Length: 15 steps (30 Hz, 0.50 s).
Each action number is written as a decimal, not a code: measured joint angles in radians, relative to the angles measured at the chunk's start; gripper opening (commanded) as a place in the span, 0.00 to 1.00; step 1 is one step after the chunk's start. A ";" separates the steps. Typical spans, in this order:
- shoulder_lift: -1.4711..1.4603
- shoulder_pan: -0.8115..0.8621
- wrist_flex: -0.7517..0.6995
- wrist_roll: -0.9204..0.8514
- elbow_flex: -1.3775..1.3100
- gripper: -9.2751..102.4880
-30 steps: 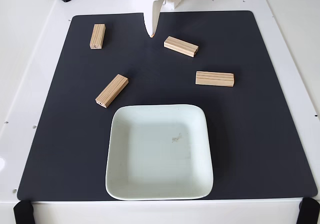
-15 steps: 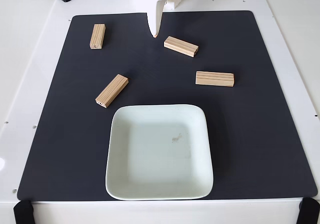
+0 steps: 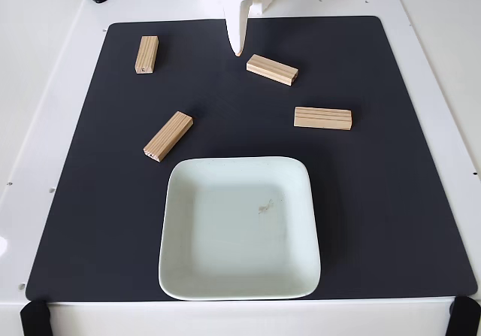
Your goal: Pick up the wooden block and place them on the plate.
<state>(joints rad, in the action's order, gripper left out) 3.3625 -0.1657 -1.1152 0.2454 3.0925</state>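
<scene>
Drifting right since a moment ago, the gripper [image 3: 238,50], seemingly closed and empty, hangs just left of the nearest wooden block [image 3: 272,70], whose long axis runs left-right, far from the plate [image 3: 239,291].

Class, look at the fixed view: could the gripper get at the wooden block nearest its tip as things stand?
Probably yes. The gripper hangs just left of that wooden block, which lies alone on the black mat, with nothing between them.

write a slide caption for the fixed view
White gripper above a black mat, four tan wooden blocks scattered, pale square plate empty.
</scene>
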 measured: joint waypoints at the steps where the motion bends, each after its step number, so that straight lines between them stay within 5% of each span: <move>1: 0.005 -0.008 0.000 0.000 -0.002 0.08; 15: 0.000 -0.037 0.000 0.000 -0.002 0.08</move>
<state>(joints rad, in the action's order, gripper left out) 3.3625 -0.2025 -1.1152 0.2454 3.0910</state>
